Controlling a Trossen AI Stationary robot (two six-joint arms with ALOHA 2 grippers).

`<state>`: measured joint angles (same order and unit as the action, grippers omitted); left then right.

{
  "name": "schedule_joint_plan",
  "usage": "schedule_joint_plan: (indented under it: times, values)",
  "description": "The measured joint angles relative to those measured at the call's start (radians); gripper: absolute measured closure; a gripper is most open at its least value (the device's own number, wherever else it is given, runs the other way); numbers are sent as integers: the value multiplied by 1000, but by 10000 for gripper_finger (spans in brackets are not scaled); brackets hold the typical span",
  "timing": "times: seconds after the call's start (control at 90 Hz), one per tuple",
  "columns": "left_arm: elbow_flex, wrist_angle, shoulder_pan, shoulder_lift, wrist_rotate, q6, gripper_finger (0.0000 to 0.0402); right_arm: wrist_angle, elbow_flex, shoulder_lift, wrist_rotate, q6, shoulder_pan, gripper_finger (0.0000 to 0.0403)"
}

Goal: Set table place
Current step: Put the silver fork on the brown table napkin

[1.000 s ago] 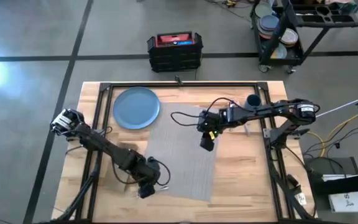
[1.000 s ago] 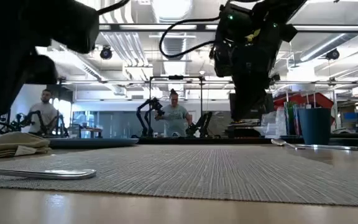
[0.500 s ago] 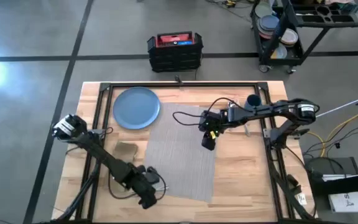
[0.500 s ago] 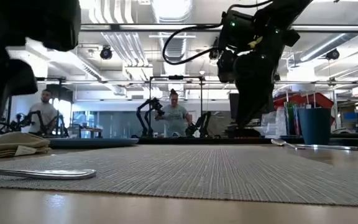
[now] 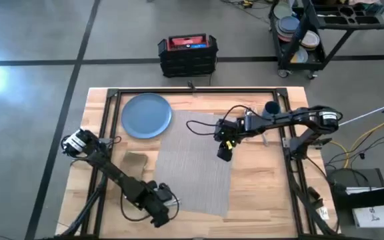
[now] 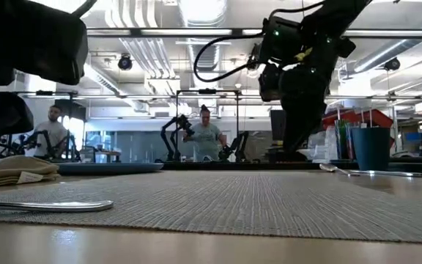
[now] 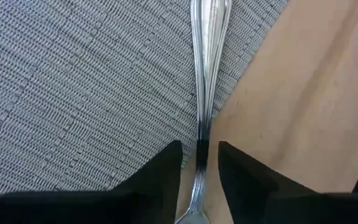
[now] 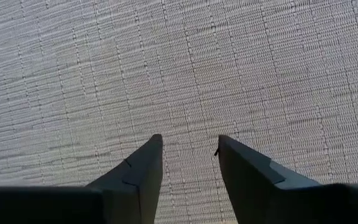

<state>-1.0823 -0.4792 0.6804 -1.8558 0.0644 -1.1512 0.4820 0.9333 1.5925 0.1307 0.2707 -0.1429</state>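
While left gripper jaws straddle fork unclenched, right gripper hovers parted over placemat.

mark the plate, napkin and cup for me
plate (image 5: 146, 115), high view, centre of the blue disc.
napkin (image 5: 136, 160), high view, middle of the tan fold.
cup (image 6: 371, 148), low view, side wall.

Placemat: table centre. Plate: beyond its far-left corner. Napkin: just left of placemat. Fork: across placemat's near-left edge. Cup: beyond far-right corner, cutlery near it.
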Motion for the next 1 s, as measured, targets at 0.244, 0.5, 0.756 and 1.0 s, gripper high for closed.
schedule_joint_plan:
  times: [0.244,0.5,0.756,1.0]
  values:
    - [1,7,0,0,1,-4,394,-1,0,0,0,-8,0,281]
    - [-50,-95,0,39,-11,48,401,-1,0,0,-1,-27,-2,293]
    - [-180,-310,-7,71,-9,195,400,-1,0,0,-2,-41,-2,300]
    - [-224,-368,-91,73,-7,583,401,7,0,0,0,-61,-2,289]
